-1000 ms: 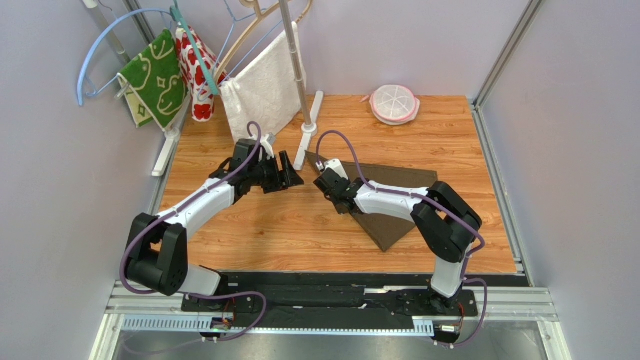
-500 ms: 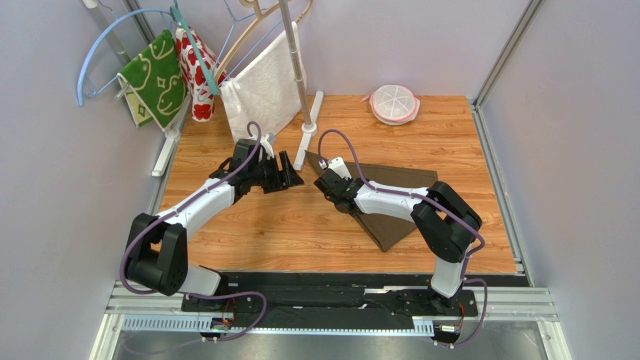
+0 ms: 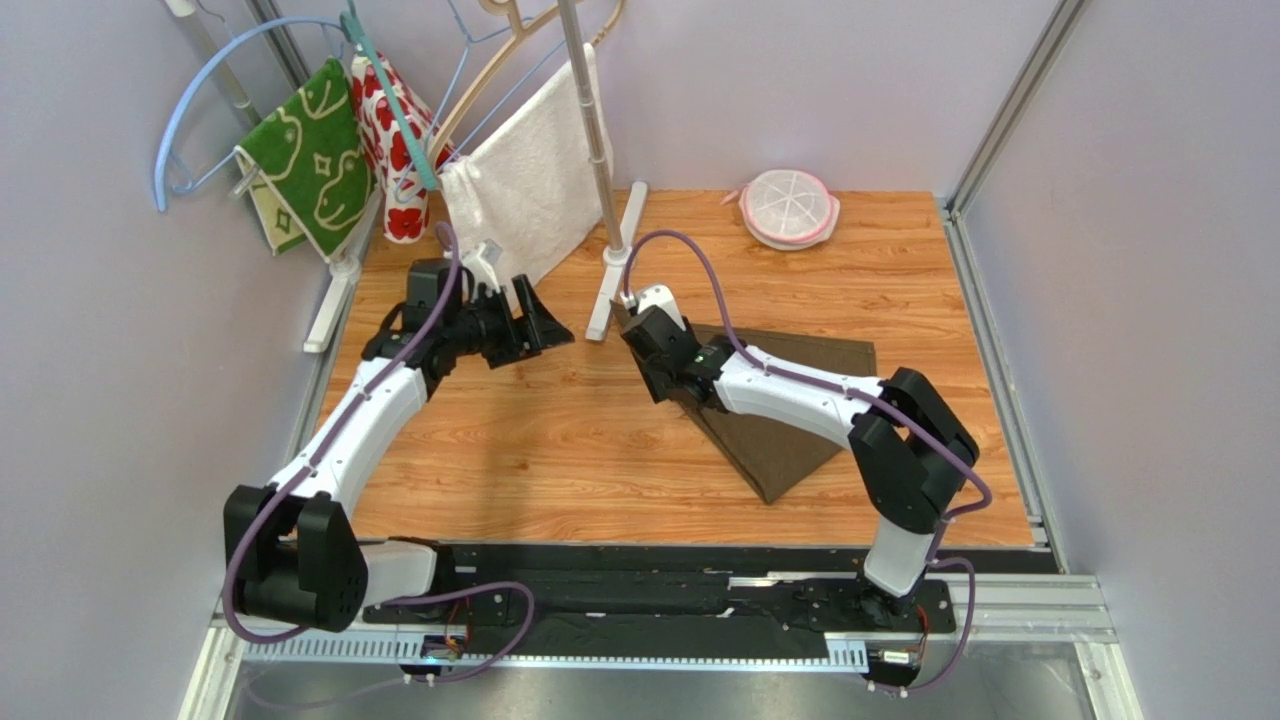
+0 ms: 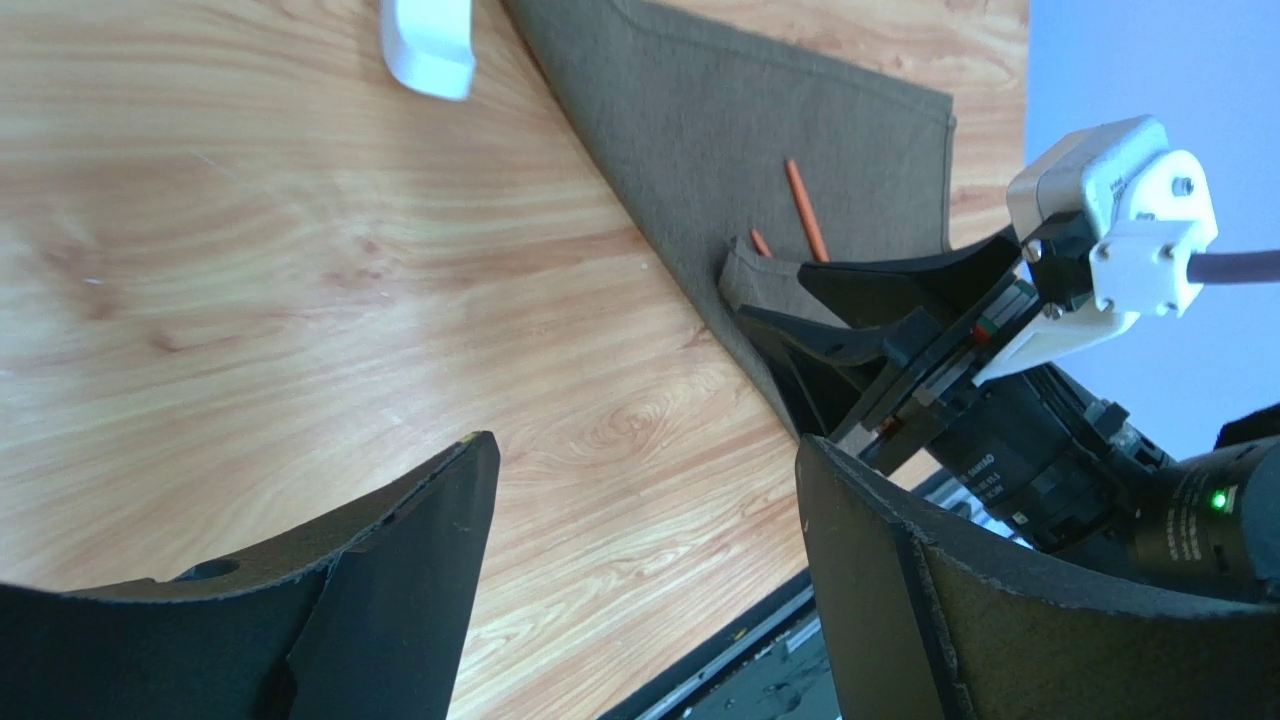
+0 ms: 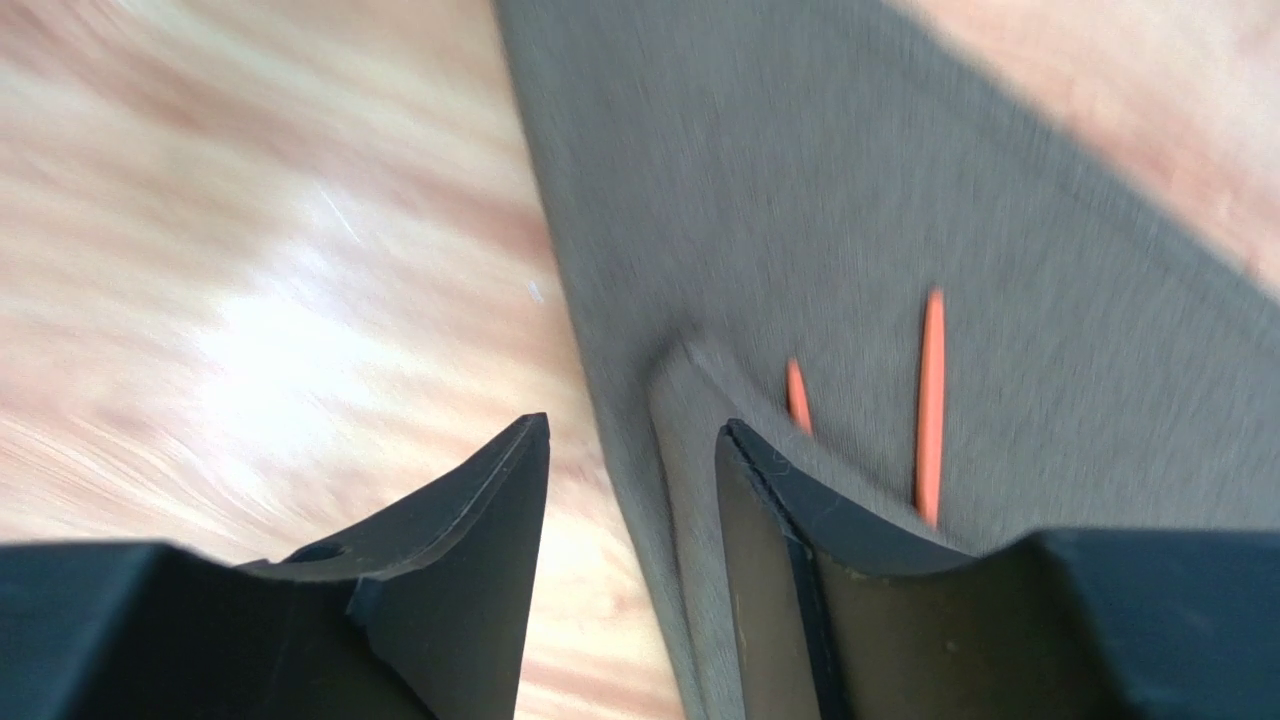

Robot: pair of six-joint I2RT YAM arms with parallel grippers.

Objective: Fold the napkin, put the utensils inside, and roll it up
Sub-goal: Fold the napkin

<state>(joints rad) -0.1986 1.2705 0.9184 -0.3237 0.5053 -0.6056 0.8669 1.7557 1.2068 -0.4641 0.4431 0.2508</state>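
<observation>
The brown napkin (image 3: pixel 781 450) lies folded into a triangle on the wooden table (image 3: pixel 526 450), with two orange utensils (image 5: pixel 932 398) on it. The right gripper (image 5: pixel 634 435), jaws slightly parted, seems to straddle the napkin's raised left edge. Farther left, the left gripper (image 4: pixel 646 443) hovers above the wood, spread wide.

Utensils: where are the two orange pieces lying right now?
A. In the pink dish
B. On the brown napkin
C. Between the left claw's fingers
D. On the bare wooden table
B: the right wrist view shows the utensils as orange strips lying on the napkin, their near ends hidden by a raised fold of the cloth.
</observation>
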